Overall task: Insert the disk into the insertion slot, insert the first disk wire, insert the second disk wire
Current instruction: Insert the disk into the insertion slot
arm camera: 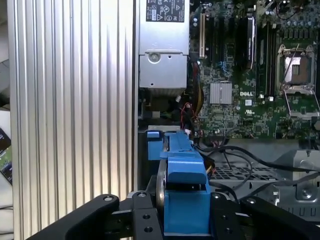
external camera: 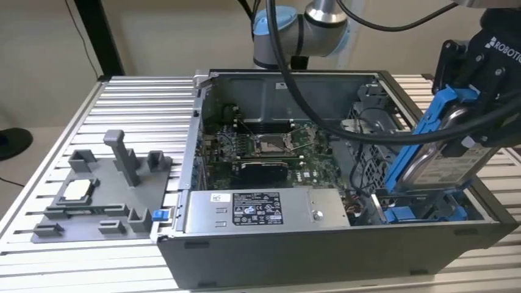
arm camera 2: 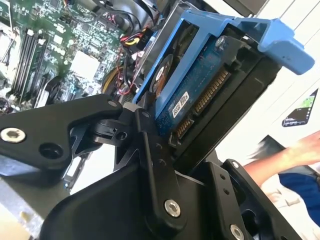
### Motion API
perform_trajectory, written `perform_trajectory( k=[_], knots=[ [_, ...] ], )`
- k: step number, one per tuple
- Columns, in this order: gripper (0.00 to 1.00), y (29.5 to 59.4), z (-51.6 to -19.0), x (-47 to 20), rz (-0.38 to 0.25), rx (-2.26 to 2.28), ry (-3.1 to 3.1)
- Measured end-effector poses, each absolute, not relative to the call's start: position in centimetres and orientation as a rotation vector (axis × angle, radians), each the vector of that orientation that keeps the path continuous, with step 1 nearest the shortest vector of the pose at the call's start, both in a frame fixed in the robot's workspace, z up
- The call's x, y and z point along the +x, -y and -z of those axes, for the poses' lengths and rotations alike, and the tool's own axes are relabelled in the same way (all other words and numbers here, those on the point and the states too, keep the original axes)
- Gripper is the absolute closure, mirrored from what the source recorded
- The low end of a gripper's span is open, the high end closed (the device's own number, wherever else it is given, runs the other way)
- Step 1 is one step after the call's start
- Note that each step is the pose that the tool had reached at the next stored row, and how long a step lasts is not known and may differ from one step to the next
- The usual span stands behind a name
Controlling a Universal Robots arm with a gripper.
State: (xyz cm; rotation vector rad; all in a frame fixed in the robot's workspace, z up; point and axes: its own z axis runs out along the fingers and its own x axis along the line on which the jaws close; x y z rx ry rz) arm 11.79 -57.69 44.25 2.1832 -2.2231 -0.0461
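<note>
The pincer (external camera: 470, 115), clamped shut on the tilted disk (external camera: 443, 160), holds its lower edge just over the insertion slot (external camera: 423, 213), close beside the case wall (external camera: 495, 206).

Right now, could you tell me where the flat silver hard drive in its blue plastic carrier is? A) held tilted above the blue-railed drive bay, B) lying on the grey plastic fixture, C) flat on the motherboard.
A: the gripper holds the silver hard drive tilted over the blue-railed grey metal bay.
</note>
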Motion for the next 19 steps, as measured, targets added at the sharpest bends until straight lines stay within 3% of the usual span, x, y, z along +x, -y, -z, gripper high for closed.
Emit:
perform_trajectory(
  k=[19],
  knots=[
    [1.00, 57.9, -41.2, 12.1, 0.056, 2.178, 2.236]
  ],
)
